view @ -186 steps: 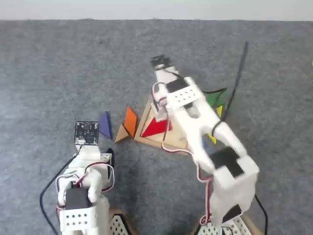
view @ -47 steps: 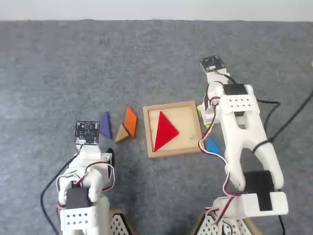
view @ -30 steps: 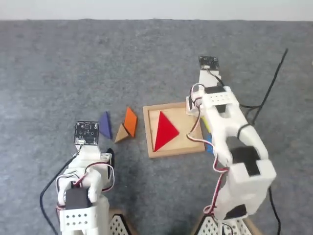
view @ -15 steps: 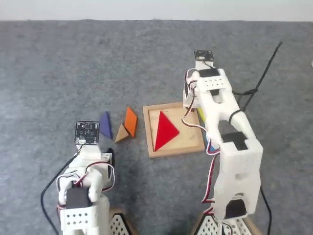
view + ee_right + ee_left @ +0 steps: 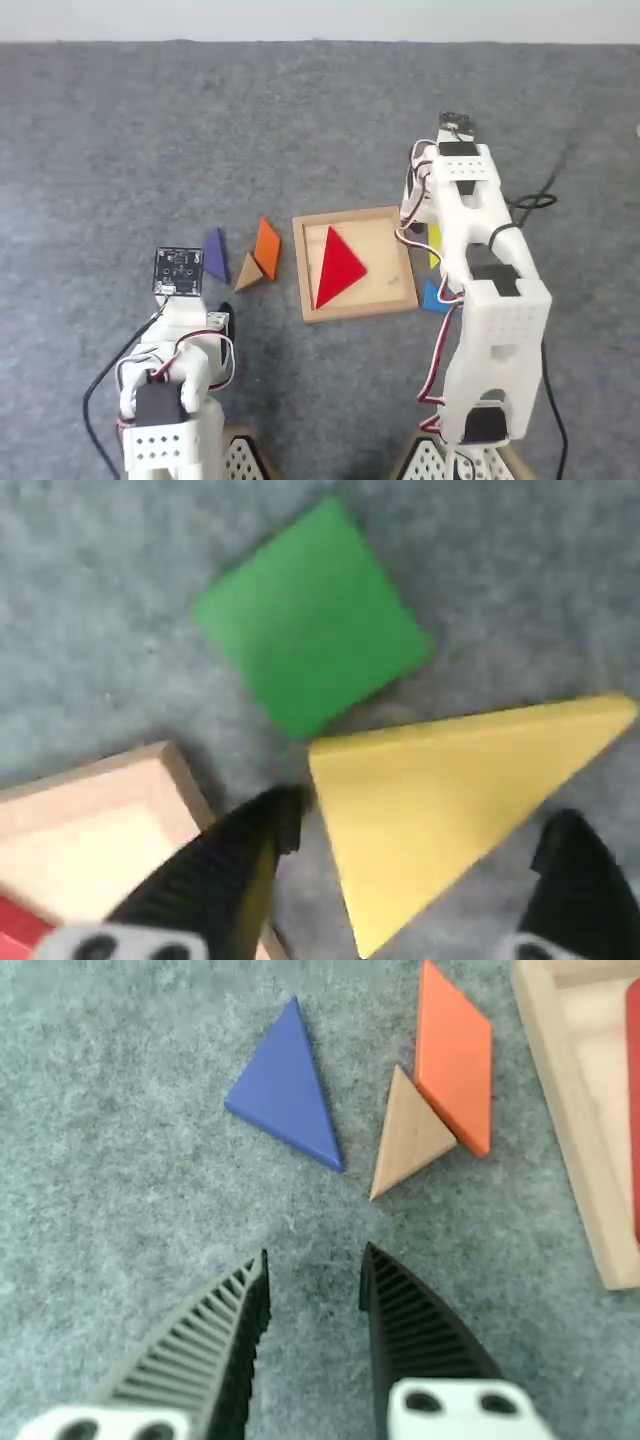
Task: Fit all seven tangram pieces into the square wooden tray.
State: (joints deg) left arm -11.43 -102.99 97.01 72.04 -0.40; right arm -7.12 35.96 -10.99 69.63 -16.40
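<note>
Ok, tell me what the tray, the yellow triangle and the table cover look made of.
The tray: likely bare wood, pale tan, matt, with faint grain. The yellow triangle: probably painted wood; flat even colour, thick cut edge, though plastic is possible. The table cover: looks like grey felt or carpet, fuzzy mottled fibres.

No legible text, numerals, labels or signs found. Checked without result: wooden tray [image 5: 300, 268], red triangle [image 5: 335, 268] in it, grey surface [image 5: 120, 130].

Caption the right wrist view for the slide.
Right gripper open astride the yellow triangle, green square and tray corner close by.
</note>
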